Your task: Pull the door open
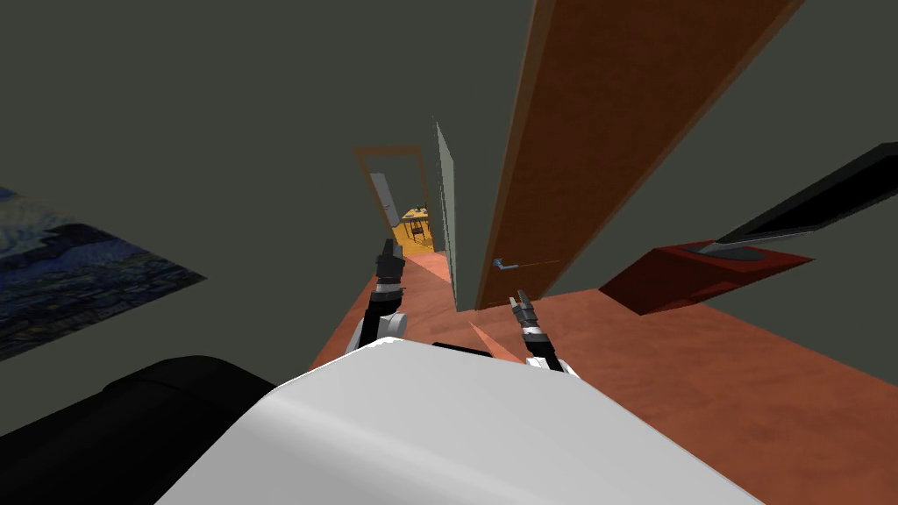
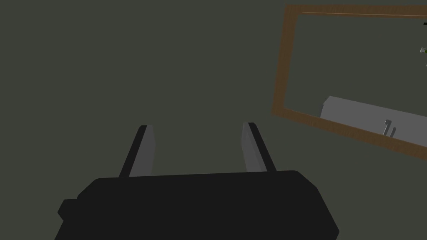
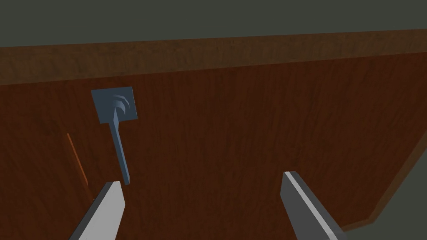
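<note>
The right hand (image 3: 201,181) hangs close before the brown door (image 3: 250,125), fingers spread and holding nothing. The door's grey-blue lever handle (image 3: 119,137) ends just beside one fingertip. The left hand (image 2: 196,126), also spread, faces a grey wall (image 2: 125,62) left of the door.

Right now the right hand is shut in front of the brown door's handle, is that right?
Not quite. The right hand is open and grips nothing, as the right wrist view shows. The rest holds: it is in front of the brown door, with the handle close by one of its fingertips.
</note>
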You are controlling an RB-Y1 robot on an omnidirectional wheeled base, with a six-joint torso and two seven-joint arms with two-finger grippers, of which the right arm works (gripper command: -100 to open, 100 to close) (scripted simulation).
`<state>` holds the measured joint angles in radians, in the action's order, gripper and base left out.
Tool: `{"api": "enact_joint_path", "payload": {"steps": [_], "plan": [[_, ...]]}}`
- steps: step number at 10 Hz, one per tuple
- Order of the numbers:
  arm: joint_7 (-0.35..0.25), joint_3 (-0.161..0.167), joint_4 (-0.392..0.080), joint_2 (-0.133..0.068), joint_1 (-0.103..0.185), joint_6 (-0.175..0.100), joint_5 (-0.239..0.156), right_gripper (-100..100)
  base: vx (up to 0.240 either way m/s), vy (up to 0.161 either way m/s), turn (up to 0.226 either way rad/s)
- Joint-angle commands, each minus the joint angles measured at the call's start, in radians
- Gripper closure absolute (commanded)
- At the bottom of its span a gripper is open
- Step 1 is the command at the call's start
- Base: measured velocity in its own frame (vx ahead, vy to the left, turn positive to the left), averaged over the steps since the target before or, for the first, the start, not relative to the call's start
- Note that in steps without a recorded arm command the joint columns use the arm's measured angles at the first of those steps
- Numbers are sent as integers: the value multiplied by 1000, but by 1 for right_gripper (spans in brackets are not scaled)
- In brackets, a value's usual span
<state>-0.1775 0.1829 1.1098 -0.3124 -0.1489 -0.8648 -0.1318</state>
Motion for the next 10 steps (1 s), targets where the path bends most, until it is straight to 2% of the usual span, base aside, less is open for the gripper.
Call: {"api": "enact_joint_path", "payload": {"steps": [1, 9, 10], "plan": [[-12, 7, -48, -9, 17, -12, -6, -100, 92, -65, 90], [-55, 40, -215, -50, 67, -47, -29, -100, 65, -67, 89], [-65, 48, -252, -59, 78, -54, -35, -100, 83, -83, 143]]}}
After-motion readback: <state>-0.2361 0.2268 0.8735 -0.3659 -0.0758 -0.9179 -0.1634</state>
